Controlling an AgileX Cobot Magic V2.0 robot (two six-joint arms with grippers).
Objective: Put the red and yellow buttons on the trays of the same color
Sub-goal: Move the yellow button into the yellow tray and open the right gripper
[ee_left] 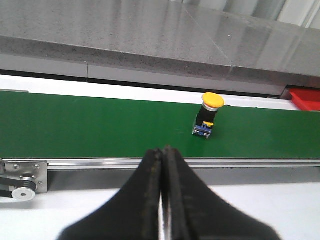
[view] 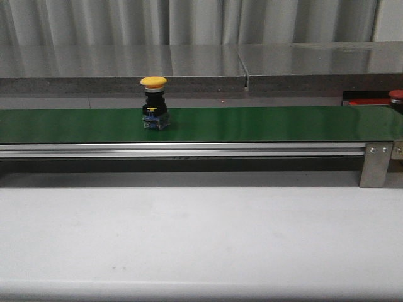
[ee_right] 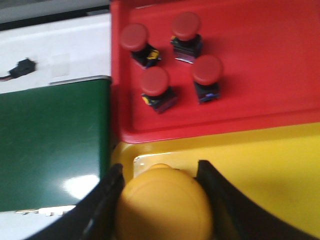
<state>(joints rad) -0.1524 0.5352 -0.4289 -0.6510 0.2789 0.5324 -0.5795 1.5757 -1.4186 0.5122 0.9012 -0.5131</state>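
Buttons: you have six in sight — four red ones, and two yellow.
Red buttons: the four red buttons (ee_right: 171,59) stand upright on the red tray (ee_right: 270,75), grouped near its belt-side end, close to each other, caps up.
Yellow button on belt: one yellow button (view: 154,102) stands upright on the green belt (view: 264,123), left of the belt's middle in your front view; the left wrist view shows it too (ee_left: 208,114), nothing touching it.
Held yellow button: the second yellow button (ee_right: 162,205) sits between the right gripper's fingers (ee_right: 107,200), over the corner of the yellow tray (ee_right: 280,165).
Right gripper: the right gripper (ee_right: 162,200) is pinching that yellow cap from both sides — whether the button already rests on the tray you cannot tell.
Left gripper: the left gripper (ee_left: 162,160) has its fingers pressed together with nothing between them, hanging on the near side of the belt, apart from the yellow button there.
Trays: red tray and yellow tray lie side by side, edges touching, just past the belt's end.
Belt end, front view: part of the red tray (view: 368,101) and one red cap (view: 396,95) show at the far right.
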